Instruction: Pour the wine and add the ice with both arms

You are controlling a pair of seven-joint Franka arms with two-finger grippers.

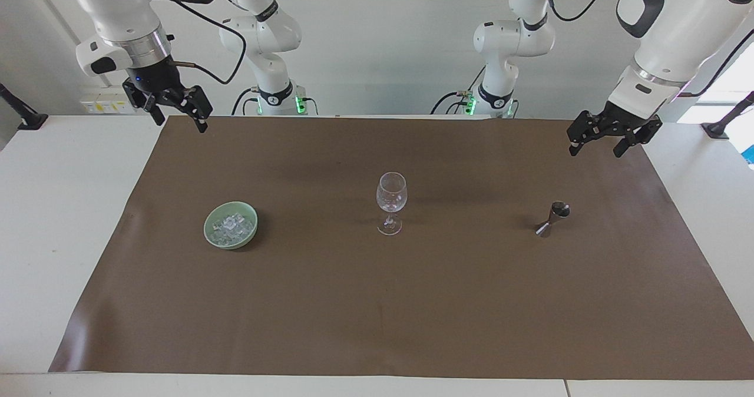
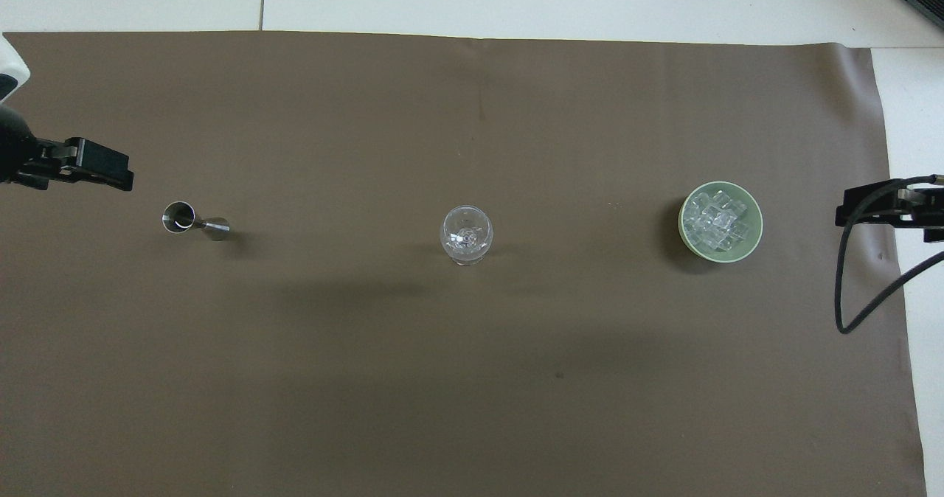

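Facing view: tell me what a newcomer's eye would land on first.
A clear wine glass stands mid-mat, between a green bowl of ice toward the right arm's end and a steel jigger toward the left arm's end. Both grippers hang open in the air, the left gripper up over the mat's edge, the right gripper over its corner.
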